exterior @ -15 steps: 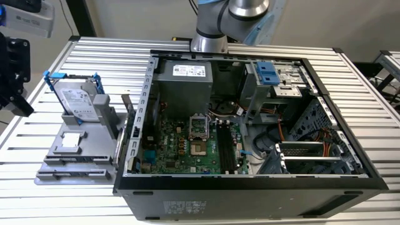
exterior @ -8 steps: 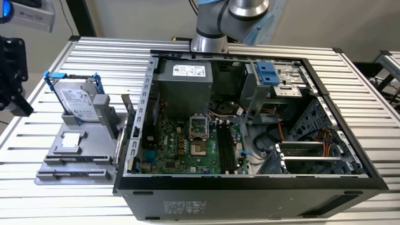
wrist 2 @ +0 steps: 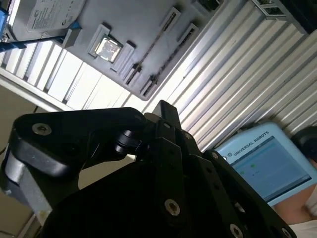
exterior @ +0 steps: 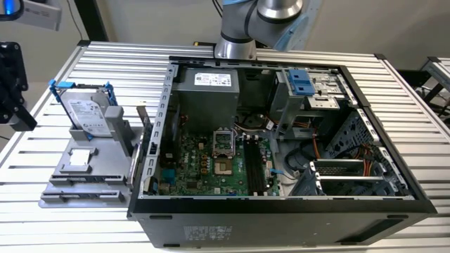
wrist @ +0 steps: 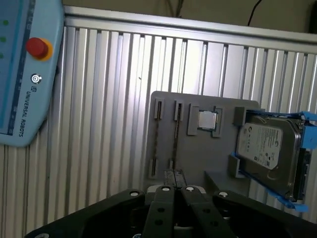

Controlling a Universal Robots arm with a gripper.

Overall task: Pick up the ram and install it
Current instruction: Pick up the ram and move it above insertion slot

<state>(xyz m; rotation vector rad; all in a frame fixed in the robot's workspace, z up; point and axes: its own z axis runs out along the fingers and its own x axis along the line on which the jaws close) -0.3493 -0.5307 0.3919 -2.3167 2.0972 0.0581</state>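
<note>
A grey holder tray (wrist: 198, 163) lies on the slatted table. In its two long slots stand thin strips seen edge-on, which look like the ram (wrist: 156, 139), also visible in the second wrist view (wrist 2: 157, 40). In the exterior view those slots (exterior: 84, 182) are at the tray's near end. My gripper (wrist: 174, 182) hangs above the table just off the tray's ram end, fingers shut together with nothing visible between them; its fingers (wrist 2: 166, 116) also meet in the second wrist view. The black motherboard slots (exterior: 254, 168) lie inside the open computer case (exterior: 281, 211).
On the tray are a white-labelled hard drive in a blue bracket (exterior: 88, 113) and a square processor chip (wrist: 206, 120). A light blue teach pendant (wrist: 25, 74) is beside the tray. The arm's black end piece (exterior: 12, 84) is at the exterior view's left edge.
</note>
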